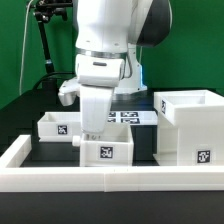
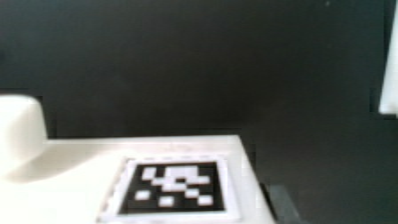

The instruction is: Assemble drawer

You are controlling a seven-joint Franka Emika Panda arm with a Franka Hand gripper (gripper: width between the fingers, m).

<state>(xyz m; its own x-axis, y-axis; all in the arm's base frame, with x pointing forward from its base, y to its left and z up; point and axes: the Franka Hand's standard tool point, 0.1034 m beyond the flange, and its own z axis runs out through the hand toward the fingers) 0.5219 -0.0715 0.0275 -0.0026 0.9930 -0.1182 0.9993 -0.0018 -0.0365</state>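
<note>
A small white drawer tray (image 1: 106,151) with a black-and-white tag on its front stands at the table's front middle. My gripper (image 1: 93,137) hangs straight down onto its back edge; the fingers are hidden behind the hand and the tray. The wrist view shows the tray's tagged face (image 2: 175,186) close up, with no fingertips clearly visible. A second small tray (image 1: 55,125) stands to the exterior view's left. The tall open drawer box (image 1: 189,125) stands to the exterior view's right.
A white L-shaped wall (image 1: 100,181) runs along the front and left edges of the table. The marker board (image 1: 128,117) lies behind the arm. A black stand (image 1: 42,40) rises at the back left.
</note>
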